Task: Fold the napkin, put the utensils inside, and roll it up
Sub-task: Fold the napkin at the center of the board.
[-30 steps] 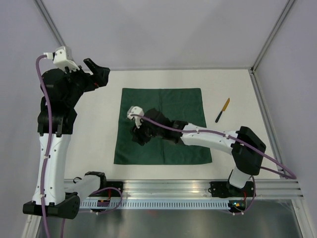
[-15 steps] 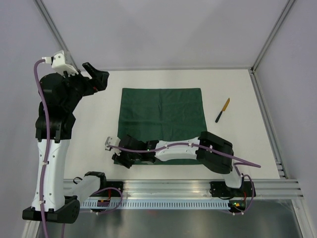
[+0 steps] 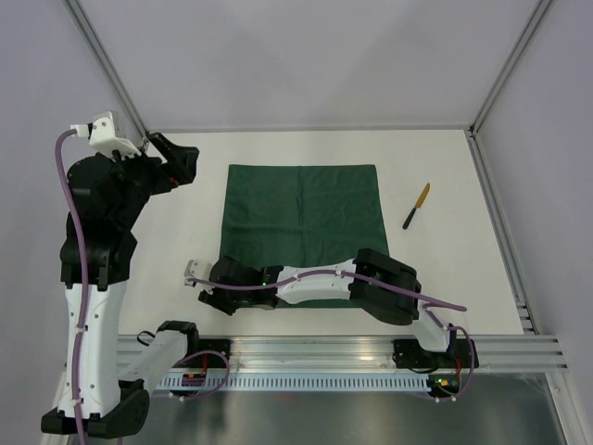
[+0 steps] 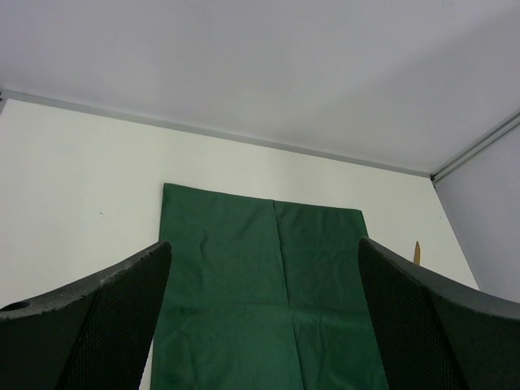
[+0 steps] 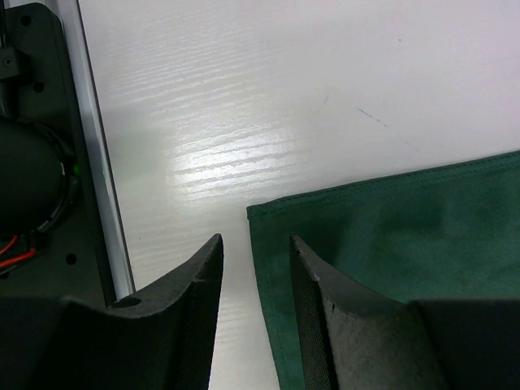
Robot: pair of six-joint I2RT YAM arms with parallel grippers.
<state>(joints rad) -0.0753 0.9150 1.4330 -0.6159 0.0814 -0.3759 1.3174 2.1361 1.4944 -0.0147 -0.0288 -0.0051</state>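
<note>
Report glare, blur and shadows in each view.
Top external: even, soft light, sharp, no marked shadow from the napkin. Left wrist: left gripper's fingers dark and soft in front, napkin clearer. Right wrist: glare streaks on the table beside the napkin's corner, right gripper's fingers blurred.

White table (image 3: 435,167), dark green napkin (image 3: 306,209) spread flat at its middle, slim utensil (image 3: 416,206), part yellow-orange and part dark, lying apart to the napkin's right
</note>
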